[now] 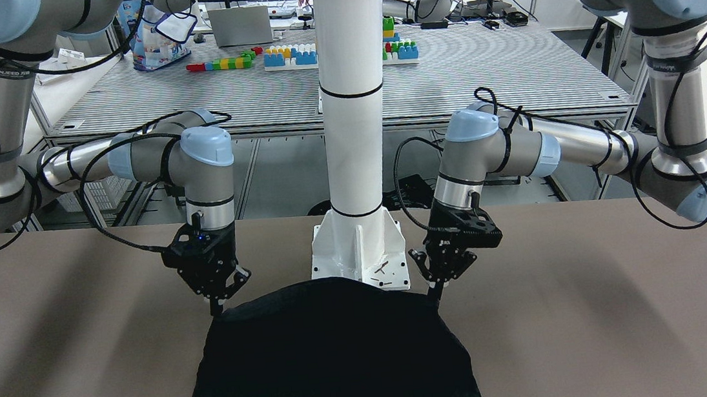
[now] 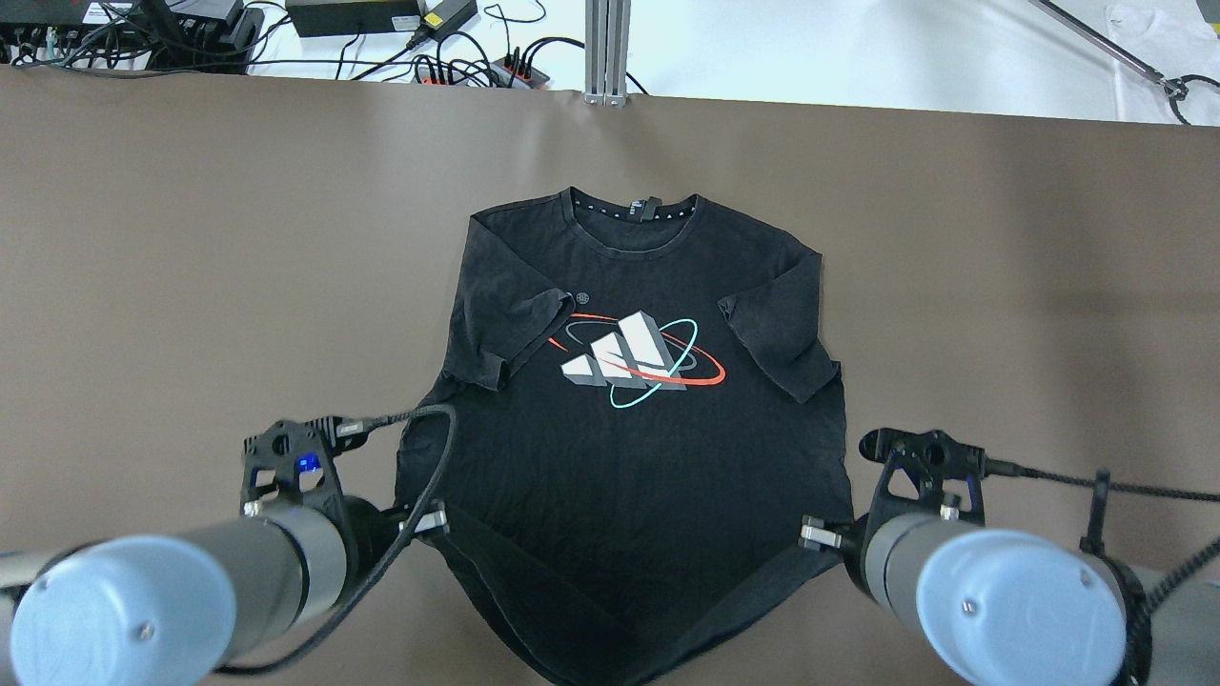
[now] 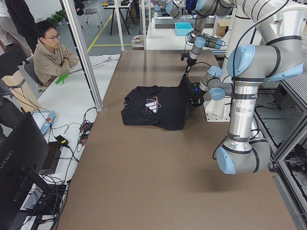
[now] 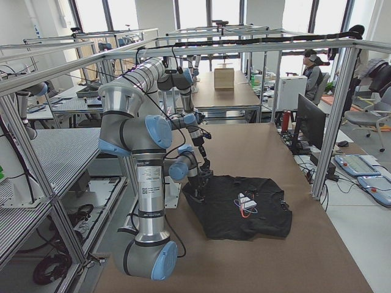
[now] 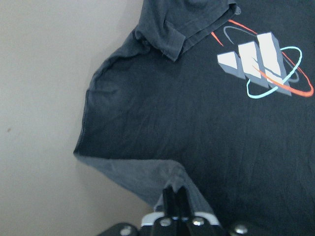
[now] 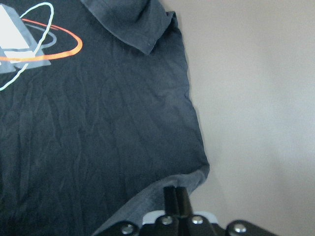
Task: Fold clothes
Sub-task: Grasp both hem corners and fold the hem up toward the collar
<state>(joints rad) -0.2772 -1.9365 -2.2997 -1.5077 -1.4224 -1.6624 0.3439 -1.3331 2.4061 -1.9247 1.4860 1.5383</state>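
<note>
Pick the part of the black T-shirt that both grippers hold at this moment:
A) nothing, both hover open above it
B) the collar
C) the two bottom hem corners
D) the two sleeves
C: in the wrist views the left gripper and the right gripper are each pinched shut on a raised bottom-hem corner of the black T-shirt, while its collar lies flat and untouched.

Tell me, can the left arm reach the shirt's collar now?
Probably not as things stand: the left pincer is shut on the black T-shirt at its near hem, and the collar lies at the far end. Nothing covers it.
</note>
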